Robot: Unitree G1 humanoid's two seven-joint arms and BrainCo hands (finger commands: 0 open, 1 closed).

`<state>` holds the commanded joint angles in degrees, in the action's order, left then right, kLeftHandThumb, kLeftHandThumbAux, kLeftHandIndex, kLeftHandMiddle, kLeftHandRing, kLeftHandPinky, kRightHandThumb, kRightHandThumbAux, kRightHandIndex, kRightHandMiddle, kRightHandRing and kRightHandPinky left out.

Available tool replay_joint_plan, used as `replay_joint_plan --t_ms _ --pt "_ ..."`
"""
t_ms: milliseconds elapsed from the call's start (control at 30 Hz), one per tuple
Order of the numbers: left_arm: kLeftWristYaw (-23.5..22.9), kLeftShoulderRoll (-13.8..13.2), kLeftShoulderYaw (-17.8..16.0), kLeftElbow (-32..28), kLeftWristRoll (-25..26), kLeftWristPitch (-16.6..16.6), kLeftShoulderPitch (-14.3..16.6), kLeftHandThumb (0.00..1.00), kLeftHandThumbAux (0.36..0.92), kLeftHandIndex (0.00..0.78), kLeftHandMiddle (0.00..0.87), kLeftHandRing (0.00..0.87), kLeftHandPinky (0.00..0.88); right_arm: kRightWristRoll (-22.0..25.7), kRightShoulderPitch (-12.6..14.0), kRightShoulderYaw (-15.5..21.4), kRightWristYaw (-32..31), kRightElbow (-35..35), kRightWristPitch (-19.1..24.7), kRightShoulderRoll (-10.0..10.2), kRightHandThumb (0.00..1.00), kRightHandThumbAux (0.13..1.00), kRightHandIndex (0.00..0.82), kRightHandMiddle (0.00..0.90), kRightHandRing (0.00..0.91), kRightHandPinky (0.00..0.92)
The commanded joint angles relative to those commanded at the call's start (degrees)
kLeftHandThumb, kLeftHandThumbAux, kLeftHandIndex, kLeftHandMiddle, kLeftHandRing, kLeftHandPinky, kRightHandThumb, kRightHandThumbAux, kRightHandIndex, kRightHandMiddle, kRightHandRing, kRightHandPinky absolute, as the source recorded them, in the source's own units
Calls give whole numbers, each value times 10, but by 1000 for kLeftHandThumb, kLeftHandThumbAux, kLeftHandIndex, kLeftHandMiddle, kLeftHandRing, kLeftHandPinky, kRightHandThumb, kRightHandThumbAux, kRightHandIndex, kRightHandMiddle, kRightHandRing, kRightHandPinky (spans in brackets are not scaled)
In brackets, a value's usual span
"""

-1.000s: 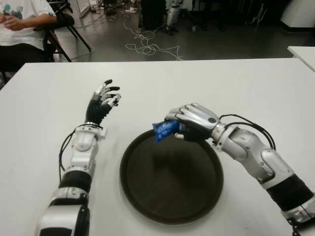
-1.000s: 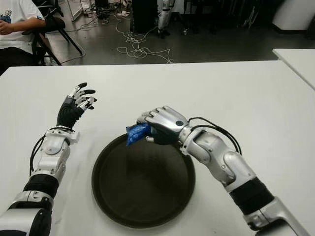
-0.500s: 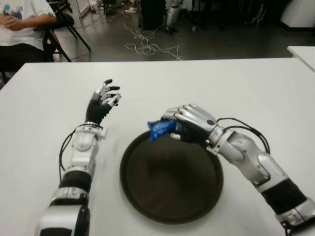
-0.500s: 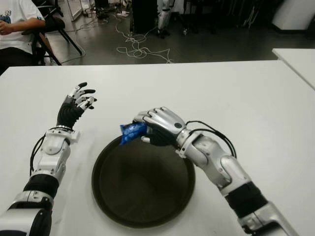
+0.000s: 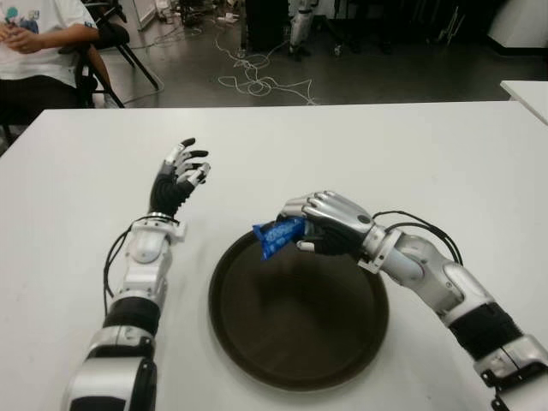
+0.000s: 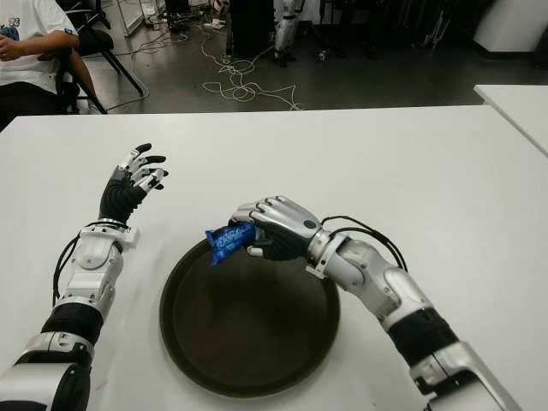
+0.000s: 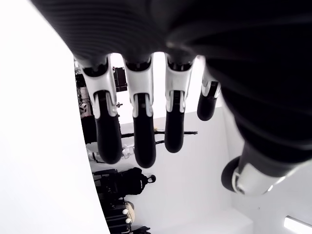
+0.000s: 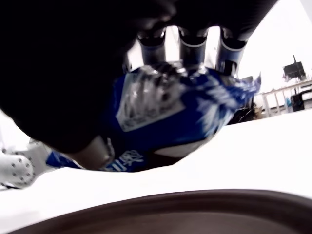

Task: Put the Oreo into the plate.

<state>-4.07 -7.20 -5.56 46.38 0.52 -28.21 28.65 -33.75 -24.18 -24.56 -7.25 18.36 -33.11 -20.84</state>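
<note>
- While the right robot hand [image 5: 324,229] keeps its fingers curled around the blue Oreo packet [image 5: 276,235], it has shifted further toward the robot's left than a second ago, and it now shows a little lower in the eye views.
- The Oreo packet sticks out from the fingers above the far rim of the dark round plate [image 5: 342,355] (the rim on the side away from the robot), nearer the plate's left part than before; it does not touch the plate.
- In the right wrist view the packet [image 8: 170,105] is clamped between the fingers and the thumb, with the plate's rim below it.
- The left robot hand [image 5: 180,180] is raised over the white tabletop [image 5: 411,145] to the left of the plate, fingers spread and holding nothing, in the same place as earlier.
- At the far left corner a seated person [image 5: 38,43] shows beyond the tabletop, having moved a little.
</note>
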Motion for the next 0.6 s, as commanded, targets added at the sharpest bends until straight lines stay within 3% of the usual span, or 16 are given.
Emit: replay_joint_plan --t_ms 600 --pt "6 -2 2 3 -6 -3 0 246 623 149 276 326 407 16 -5 8 -7 19 -2 8 0 619 0 0 0 0"
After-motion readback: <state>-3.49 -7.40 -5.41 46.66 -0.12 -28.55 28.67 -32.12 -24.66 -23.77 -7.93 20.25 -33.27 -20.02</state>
